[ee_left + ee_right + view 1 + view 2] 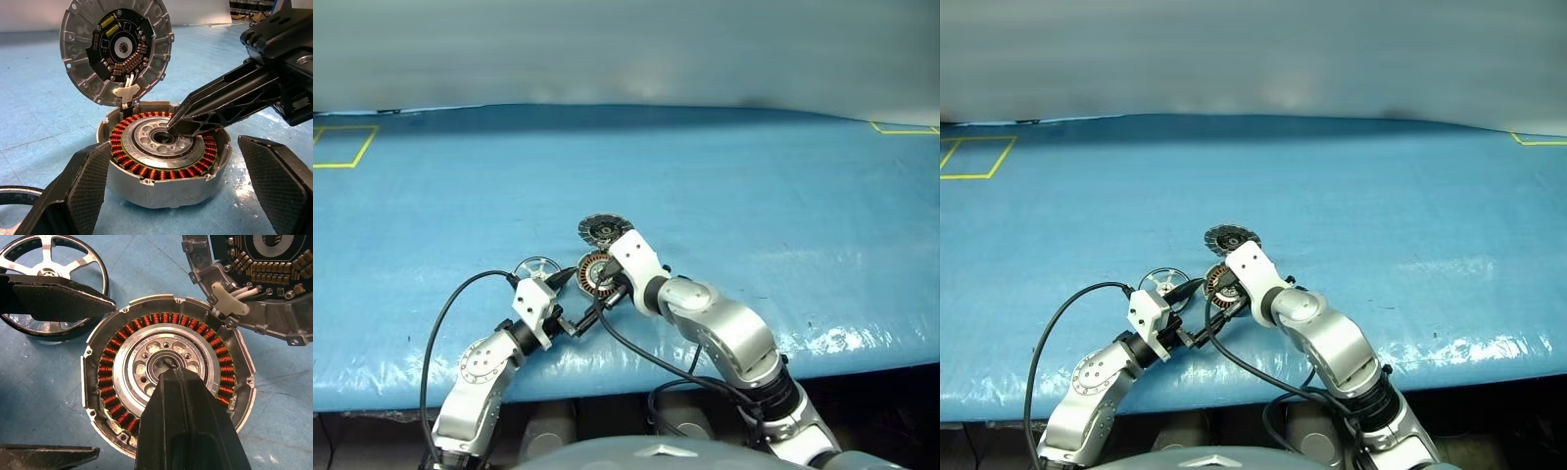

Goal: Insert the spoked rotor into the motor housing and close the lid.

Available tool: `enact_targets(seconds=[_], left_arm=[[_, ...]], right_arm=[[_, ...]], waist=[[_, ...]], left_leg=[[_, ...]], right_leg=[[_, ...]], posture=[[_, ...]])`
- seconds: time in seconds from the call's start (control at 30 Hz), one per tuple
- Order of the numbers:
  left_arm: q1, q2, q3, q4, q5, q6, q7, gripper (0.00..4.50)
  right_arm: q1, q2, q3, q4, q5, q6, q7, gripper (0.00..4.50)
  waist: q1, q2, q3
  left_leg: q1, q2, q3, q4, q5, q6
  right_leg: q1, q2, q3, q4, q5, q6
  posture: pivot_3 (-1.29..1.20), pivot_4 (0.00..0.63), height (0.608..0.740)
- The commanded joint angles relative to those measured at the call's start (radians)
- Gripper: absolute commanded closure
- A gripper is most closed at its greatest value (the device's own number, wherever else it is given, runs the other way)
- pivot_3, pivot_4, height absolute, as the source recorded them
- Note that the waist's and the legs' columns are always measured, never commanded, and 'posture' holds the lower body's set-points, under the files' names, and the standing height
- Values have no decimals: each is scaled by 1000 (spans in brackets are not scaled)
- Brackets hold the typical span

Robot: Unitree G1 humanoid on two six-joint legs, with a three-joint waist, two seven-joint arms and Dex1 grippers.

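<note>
The motor housing (146, 169) lies open on the blue table, its copper windings ringing a silver hub. Its lid (117, 49) stands tipped back behind it, showing the circuit board inside. My right gripper (171, 373) is shut, and its tip rests in the hub's central bore. My left gripper (576, 299) is open, with one finger (78, 191) on each side of the housing and nothing gripped. The spoked rotor (47, 270) lies flat on the table just left of the housing (595, 274), behind a left finger.
The blue cover (754, 196) has a shiny, wrinkled front edge close to the arms. Yellow tape marks sit at the far left corner (342, 147) and far right (901, 128). A black cable (445, 313) loops from my left wrist.
</note>
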Motion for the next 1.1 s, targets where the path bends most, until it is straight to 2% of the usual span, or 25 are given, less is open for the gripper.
enact_targets(seconds=[0.03,0.2,0.33,0.5,0.6,0.67,0.77,0.87,0.97,1.1], left_arm=[[-5,2,-8,-43,-4,-2,-1,0],[-11,13,21,-96,-50,27,-3,0],[-26,98,76,-217,-111,131,-15,0],[-90,265,200,-361,-167,405,41,0],[-158,390,269,-385,-250,591,15,0],[-211,483,272,-375,-272,680,-24,0],[-312,618,221,-317,-286,763,-130,0],[-438,740,109,-255,-247,771,-273,0],[-575,802,-15,-181,-172,730,-392,0],[-765,844,-203,-71,-2,627,-575,0]], right_arm=[[9,3,-15,-22,13,0,6,4486],[15,10,-67,-125,79,-12,56,4486],[26,-5,-107,-186,117,1,72,4486],[36,-22,-121,-191,126,-4,64,4486],[41,-20,-113,-179,126,-12,56,4486],[41,-14,-106,-170,126,-18,52,4486],[36,-4,-94,-153,126,-31,49,4486],[33,-2,-82,-141,120,-47,49,4486],[33,3,-76,-130,118,-63,47,4486],[38,11,-73,-121,117,-82,40,4486]], waist=[[0,0,0],[1,0,0],[0,0,1],[-1,0,1],[-1,-1,3],[-2,0,4],[-1,-2,8],[-1,-1,11],[-1,-1,12],[-1,-1,12]], left_leg=[[0,0,0,0,0,0],[-1,0,0,0,0,0],[-2,0,-2,0,0,0],[-1,1,-2,0,0,0],[-1,1,-3,0,0,0],[-2,1,-4,-1,0,0],[-2,1,-4,-1,0,0],[-3,1,-5,-2,0,0],[-4,1,-5,-3,0,-1],[-10,1,-5,-4,1,-2]], right_leg=[[0,0,0,0,0,0],[0,0,0,0,0,0],[-1,0,-1,0,1,1],[-1,0,-3,1,-1,-2],[-1,0,-4,1,-1,-2],[-1,0,-5,1,-1,-2],[-1,0,-5,0,-1,-2],[-2,0,-6,0,-1,-2],[-4,0,-7,0,-1,-1],[-10,0,-7,1,0,0]], posture=[[0,150,740],[0,150,740],[0,150,740],[0,150,740],[0,150,740],[0,150,740],[0,150,740],[0,150,740],[0,150,740],[0,150,740]])
